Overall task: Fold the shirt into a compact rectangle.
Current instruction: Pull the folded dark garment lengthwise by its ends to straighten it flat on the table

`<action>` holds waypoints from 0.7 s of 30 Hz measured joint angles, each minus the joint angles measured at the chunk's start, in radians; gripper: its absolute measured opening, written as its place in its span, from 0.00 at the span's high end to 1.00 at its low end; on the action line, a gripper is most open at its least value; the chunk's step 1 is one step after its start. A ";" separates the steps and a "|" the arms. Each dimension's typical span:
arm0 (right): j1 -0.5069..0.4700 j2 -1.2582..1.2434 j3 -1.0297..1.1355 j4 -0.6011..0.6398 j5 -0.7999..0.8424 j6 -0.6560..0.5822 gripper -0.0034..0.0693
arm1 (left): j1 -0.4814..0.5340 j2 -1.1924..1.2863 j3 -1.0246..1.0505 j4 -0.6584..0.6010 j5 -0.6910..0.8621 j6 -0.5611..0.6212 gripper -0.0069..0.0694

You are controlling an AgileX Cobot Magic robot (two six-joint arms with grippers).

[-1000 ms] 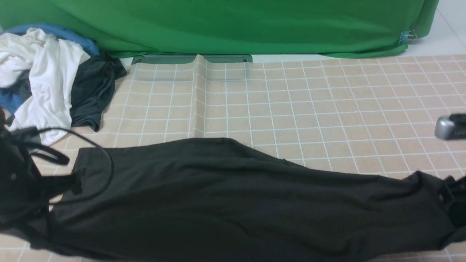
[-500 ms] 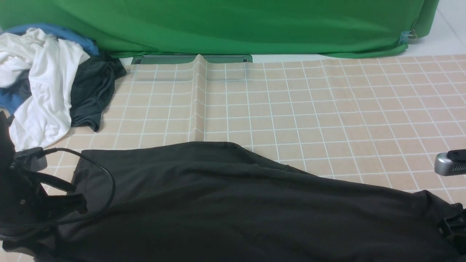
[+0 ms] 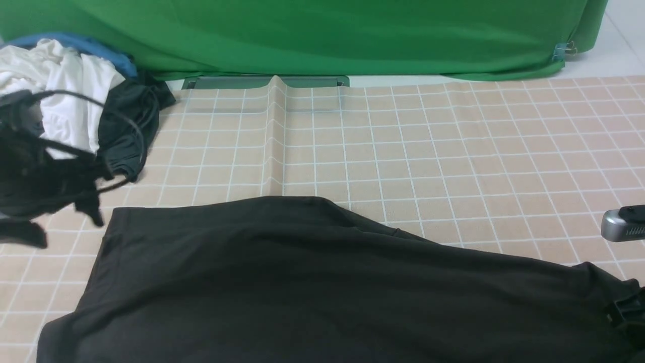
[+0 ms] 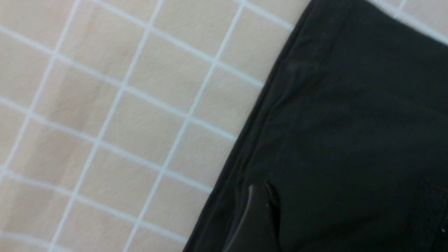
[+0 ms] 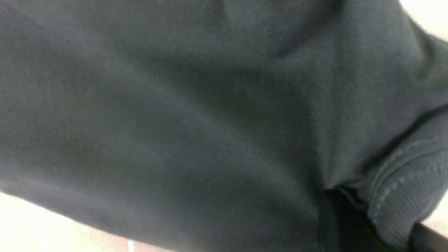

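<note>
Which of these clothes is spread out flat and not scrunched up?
The big black cotton T-shirt, stretched wide across the checked beige tablecloth. The white garment, blue garment and dark grey garment are heaped at the far left.

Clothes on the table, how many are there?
4: the black shirt spread across the near side; piled at the far left, a white one, a dark grey one and a blue one. More may hide underneath.

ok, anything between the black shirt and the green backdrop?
Front view: bare checked mat from shirt to backdrop, one raised crease in it, a grey strip at the backdrop's foot.
</note>
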 joint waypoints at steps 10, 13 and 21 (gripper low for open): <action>0.000 0.000 0.001 0.000 -0.004 0.002 0.89 | 0.000 0.246 -0.004 -0.009 -0.180 0.095 0.31; 0.000 0.000 0.002 0.000 -0.004 0.002 0.89 | 0.000 0.278 -0.004 0.005 -0.209 0.099 0.36; 0.000 0.000 0.002 0.000 -0.005 0.003 0.89 | 0.000 0.312 -0.004 0.009 -0.249 0.102 0.58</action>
